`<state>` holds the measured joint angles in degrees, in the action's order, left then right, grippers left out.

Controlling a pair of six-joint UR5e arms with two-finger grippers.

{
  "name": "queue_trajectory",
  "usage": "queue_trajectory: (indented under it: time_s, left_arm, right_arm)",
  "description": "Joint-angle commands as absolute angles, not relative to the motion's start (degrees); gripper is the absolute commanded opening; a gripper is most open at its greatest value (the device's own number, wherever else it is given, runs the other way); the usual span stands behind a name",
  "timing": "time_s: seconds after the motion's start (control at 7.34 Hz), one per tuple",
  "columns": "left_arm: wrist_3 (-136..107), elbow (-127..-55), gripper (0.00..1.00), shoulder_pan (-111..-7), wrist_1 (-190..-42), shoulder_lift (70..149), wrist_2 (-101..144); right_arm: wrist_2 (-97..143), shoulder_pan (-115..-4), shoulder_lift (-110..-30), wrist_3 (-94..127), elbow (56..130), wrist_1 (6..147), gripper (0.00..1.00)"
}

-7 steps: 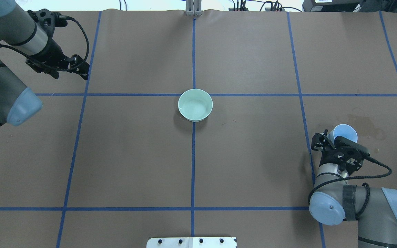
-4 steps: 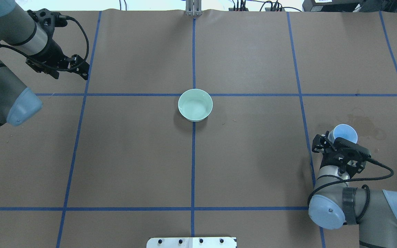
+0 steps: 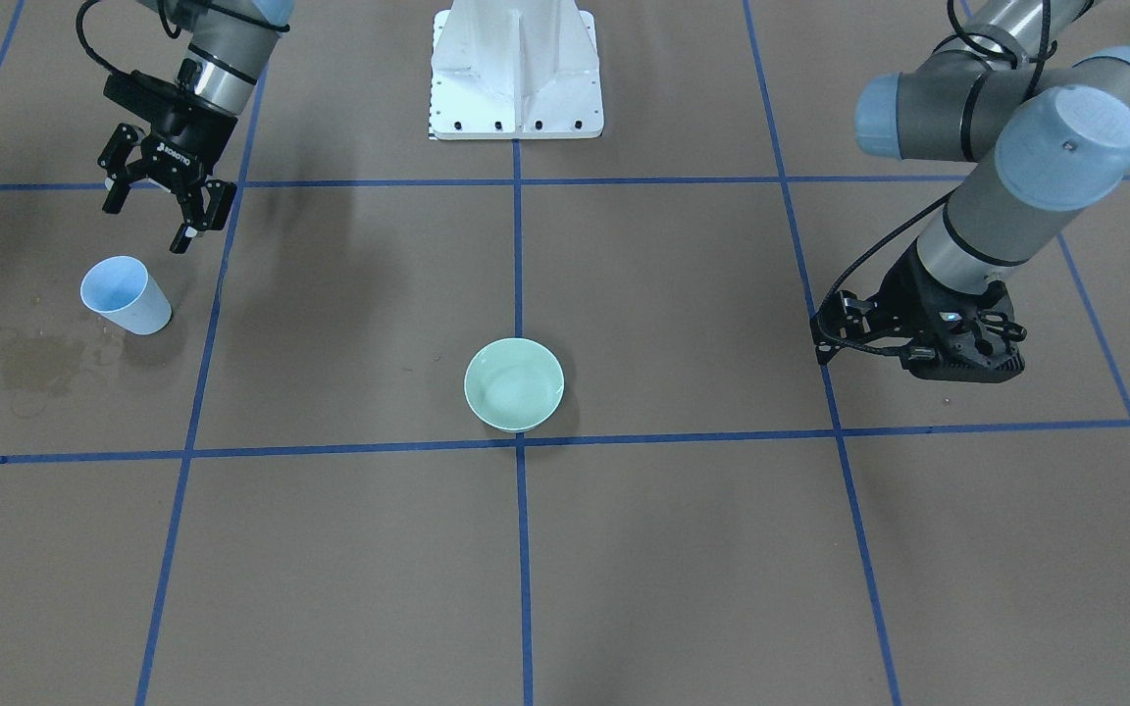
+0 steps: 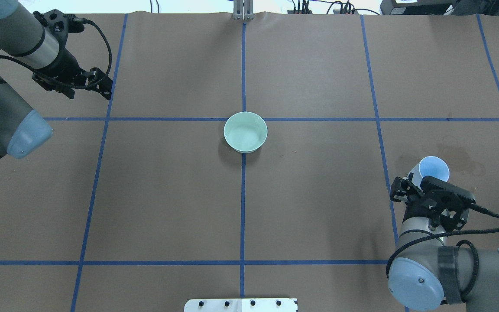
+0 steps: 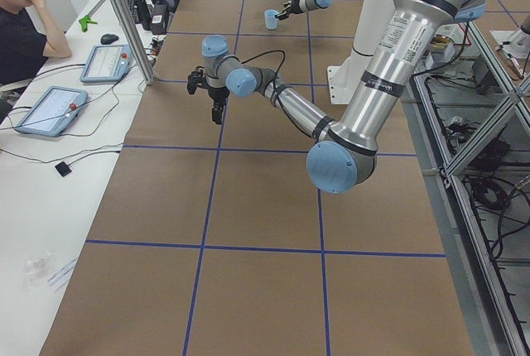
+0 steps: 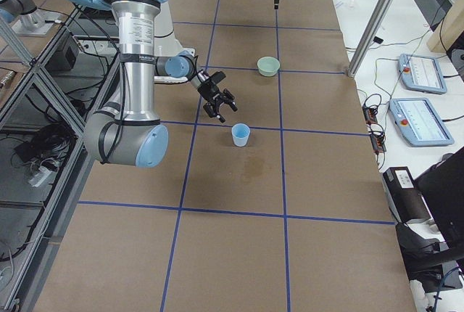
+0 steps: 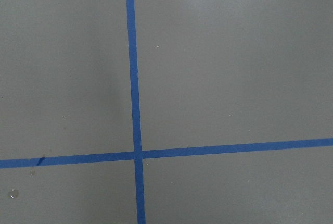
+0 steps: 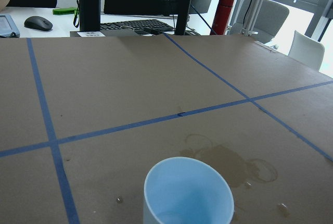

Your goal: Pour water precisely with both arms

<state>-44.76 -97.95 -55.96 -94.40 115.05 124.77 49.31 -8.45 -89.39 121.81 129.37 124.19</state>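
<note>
A light-blue paper cup (image 3: 126, 294) stands upright on the brown table, also in the overhead view (image 4: 434, 168) and the right wrist view (image 8: 187, 195). My right gripper (image 3: 151, 214) is open and empty, hanging just behind the cup and apart from it (image 4: 409, 184). A mint-green bowl (image 3: 514, 384) sits at the table's centre (image 4: 245, 132). Water shows only as a faint sheen inside the bowl. My left gripper (image 4: 103, 84) is open and empty above the left side of the table, well away from both, on the right in the front-facing view (image 3: 828, 328).
A wet stain (image 3: 30, 363) marks the table beside the cup (image 8: 229, 164). Blue tape lines (image 4: 243, 195) grid the table. The white pedestal (image 3: 516, 69) stands at the robot's edge. Tablets (image 5: 50, 108) and a seated person are past the far edge.
My right arm has drawn back from the cup toward the robot's edge; the cup has stayed in place. The left arm has not visibly moved.
</note>
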Motion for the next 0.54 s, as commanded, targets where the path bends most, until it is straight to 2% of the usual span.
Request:
queue_trajectory:
  time_s: [0.0, 0.41]
  left_arm:
    - [-45.26, -97.21, 1.0, -55.64, -94.39, 116.01, 124.63]
    - [-60.25, -95.28, 1.0, -48.28, -95.18, 124.34, 124.54]
  right_arm:
    - [53.68, -13.15, -82.99, 111.24, 134.12, 131.39, 0.99]
    - [67.54, -24.74, -80.78, 84.12, 139.91, 130.79, 0.99]
